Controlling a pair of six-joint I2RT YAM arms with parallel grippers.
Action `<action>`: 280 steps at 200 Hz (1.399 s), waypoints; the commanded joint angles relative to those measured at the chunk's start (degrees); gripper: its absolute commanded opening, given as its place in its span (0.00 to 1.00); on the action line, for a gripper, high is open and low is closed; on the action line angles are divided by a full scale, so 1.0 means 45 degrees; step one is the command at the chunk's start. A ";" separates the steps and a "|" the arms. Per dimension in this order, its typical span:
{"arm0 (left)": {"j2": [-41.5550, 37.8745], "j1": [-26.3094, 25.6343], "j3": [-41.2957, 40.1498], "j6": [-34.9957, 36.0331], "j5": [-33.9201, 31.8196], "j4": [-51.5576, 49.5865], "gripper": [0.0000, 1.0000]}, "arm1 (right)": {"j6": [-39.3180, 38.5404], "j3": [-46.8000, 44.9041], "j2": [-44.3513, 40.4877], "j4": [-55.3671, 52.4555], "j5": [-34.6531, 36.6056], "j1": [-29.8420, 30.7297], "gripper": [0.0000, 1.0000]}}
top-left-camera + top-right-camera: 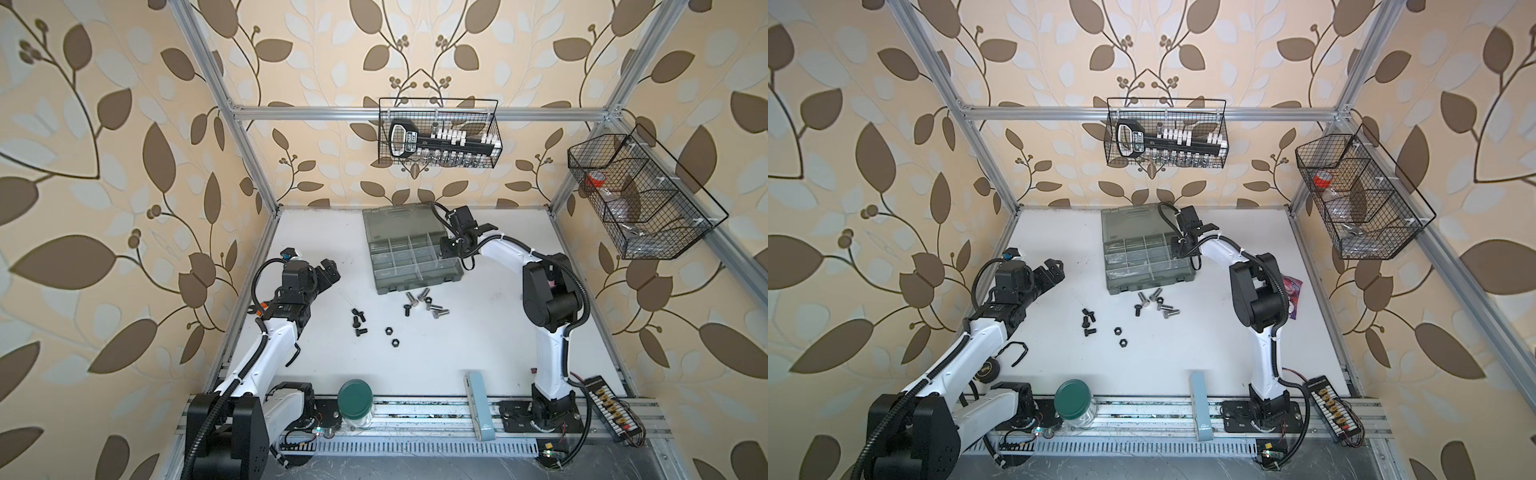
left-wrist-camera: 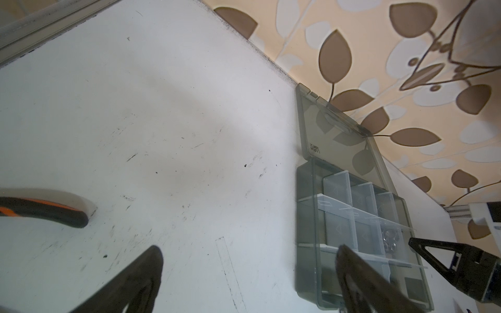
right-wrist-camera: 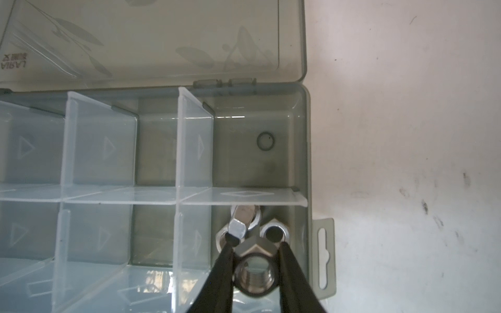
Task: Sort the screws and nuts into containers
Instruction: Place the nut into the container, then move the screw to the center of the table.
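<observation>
The grey organizer case point(image 1: 395, 222) lies open at the back of the table, its containers divided by clear walls. My right gripper point(image 3: 256, 244) hangs over the case's end compartment point(image 3: 298, 216), shut on a silver nut point(image 3: 256, 271); more silver nuts point(image 3: 273, 233) lie below it. Silver screws point(image 1: 428, 303) and a black screw point(image 1: 407, 309) lie in front of the case. Further left are black screws point(image 1: 358, 320) and two black nuts point(image 1: 390, 331). My left gripper point(image 1: 328, 272) is open and empty, raised left of the case, which shows in the left wrist view point(image 2: 311, 189).
A green-lidded jar point(image 1: 354, 397) and a light-blue box point(image 1: 480, 409) stand at the table's front edge. Wire baskets hang on the back wall point(image 1: 438, 133) and the right wall point(image 1: 636, 199). An orange-and-black handle point(image 2: 54, 211) lies on the table near the left arm.
</observation>
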 commanded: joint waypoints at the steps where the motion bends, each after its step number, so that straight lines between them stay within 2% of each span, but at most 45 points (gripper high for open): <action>1: -0.0302 0.0108 0.0690 0.0007 -0.0002 -0.0332 0.99 | -0.0012 0.0291 0.0192 -0.0094 0.0151 -0.0038 0.34; 24: -0.0314 0.0116 0.0988 -0.0125 -0.0186 -0.0954 0.99 | -0.0026 0.0194 0.0074 -0.0095 0.0060 -0.0054 0.41; 60: 0.0096 0.0114 0.1709 -0.0154 0.0376 -0.2364 0.99 | -0.0013 -0.0008 -0.0390 -0.0093 0.0043 -0.0038 0.46; 108: 0.0697 0.0119 0.3120 0.0429 0.2311 -0.6125 0.99 | 0.0260 -0.1327 -0.2316 0.0244 0.0157 -0.0039 0.57; 126: 0.0412 0.0114 0.3254 0.0527 0.2508 -0.7579 0.99 | 0.0448 -0.2436 -0.3368 0.0701 0.0303 -0.0038 0.67; 135: 0.0234 0.0098 0.3230 0.0491 0.2578 -0.8219 0.99 | 0.0594 -0.3075 -0.3872 0.0991 0.0333 -0.0038 0.76; 139: 0.0165 0.0097 0.3212 0.0450 0.2627 -0.8493 0.99 | 0.0681 -0.3370 -0.4090 0.1101 0.0361 -0.0039 0.83; 143: 0.0071 0.0076 0.3173 0.0407 0.2689 -0.8750 0.99 | 0.0769 -0.3623 -0.4287 0.1189 0.0322 -0.0048 0.97; 146: 0.0007 0.0075 0.3144 0.0350 0.2752 -0.8930 0.99 | 0.0818 -0.3848 -0.4416 0.1271 0.0288 -0.0042 0.99; 177: -0.0505 -0.0139 0.2418 -0.0249 0.2926 -1.0177 0.99 | 0.1439 -0.5653 -0.5621 0.1939 -0.0008 -0.0038 1.00; 197: -0.0473 -0.0441 0.1878 -0.0824 0.3224 -1.0278 0.91 | 0.1589 -0.6354 -0.6008 0.2210 -0.0008 -0.0019 1.00; 216: -0.0233 -0.1352 0.1608 -0.1424 0.3037 -1.0001 0.82 | 0.1562 -0.6746 -0.6192 0.2346 0.0044 0.0051 1.00; 254: 0.1713 -0.3815 0.2053 -0.1924 0.2012 -0.9533 0.77 | 0.1394 -0.7068 -0.6380 0.2365 0.0525 0.0270 1.00; 266: 0.2165 -0.4110 0.2193 -0.1895 0.1675 -0.9528 0.70 | 0.1394 -0.7168 -0.6485 0.2386 0.0621 0.0271 1.00; 280: 0.2454 -0.4157 0.2124 -0.1813 0.1739 -0.9274 0.68 | 0.1414 -0.7263 -0.6600 0.2385 0.0658 0.0295 0.99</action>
